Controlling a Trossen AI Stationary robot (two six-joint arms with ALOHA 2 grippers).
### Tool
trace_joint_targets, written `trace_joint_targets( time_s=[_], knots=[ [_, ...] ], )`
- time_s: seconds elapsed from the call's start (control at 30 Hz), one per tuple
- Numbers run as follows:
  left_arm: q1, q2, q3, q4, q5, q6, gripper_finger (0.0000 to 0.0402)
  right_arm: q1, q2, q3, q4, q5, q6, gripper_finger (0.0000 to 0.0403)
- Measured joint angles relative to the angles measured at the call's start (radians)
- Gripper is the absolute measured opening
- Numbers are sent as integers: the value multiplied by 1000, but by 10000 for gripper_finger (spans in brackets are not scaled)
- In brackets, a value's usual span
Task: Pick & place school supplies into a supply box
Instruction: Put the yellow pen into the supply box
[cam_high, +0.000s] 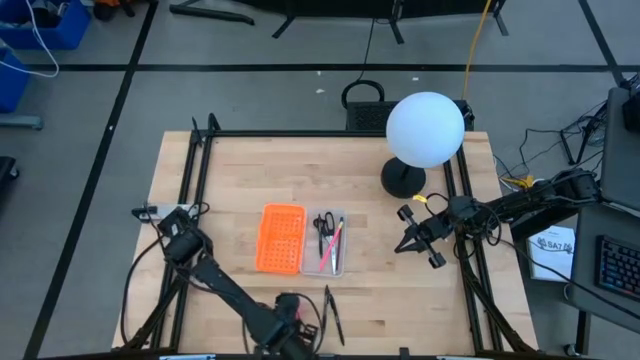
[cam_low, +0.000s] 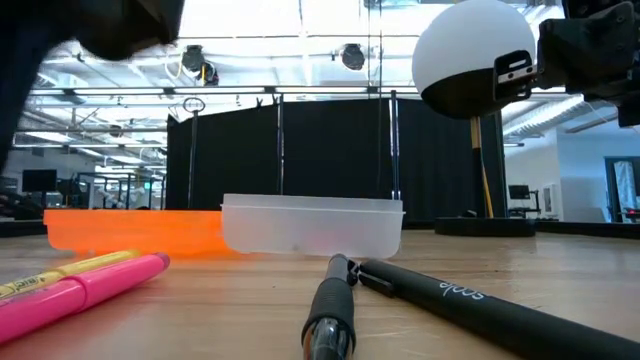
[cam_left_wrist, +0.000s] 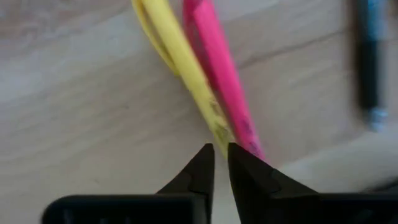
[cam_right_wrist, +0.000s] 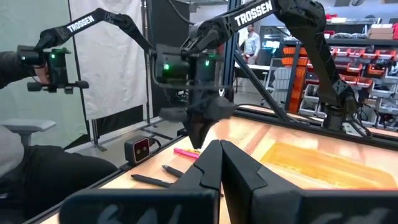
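Note:
My left gripper hangs slightly open near the table's near edge, fingers pointing down just above a yellow marker and a pink marker lying side by side on the wood. In the right wrist view it stands over the pink marker without touching it. Two black pens lie to their right. The clear supply box holds the black-handled scissors and a pink pen. My right gripper waits shut, raised, to the box's right.
The orange perforated tray sits against the box's left side. A white globe lamp stands on a black base at the far right. Bare wood lies left of the orange tray. A person's hand holds a control handle beyond the table.

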Motion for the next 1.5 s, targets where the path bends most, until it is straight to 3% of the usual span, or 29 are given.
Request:
trace_joint_targets(
  time_s=[0.4,0.67,0.97,1.27,1.5],
  knots=[
    [28,6,0,-12,27,25,169,0,0,0,-26,0,4,0],
    [45,6,0,-73,84,25,173,0,0,0,-29,0,2,0],
    [43,6,0,-113,80,17,172,0,0,0,-29,0,4,0],
    [25,6,-2,-110,76,156,172,0,0,0,-40,0,4,0],
    [18,-7,-138,36,140,168,172,0,0,0,-56,0,9,0]
  ],
)
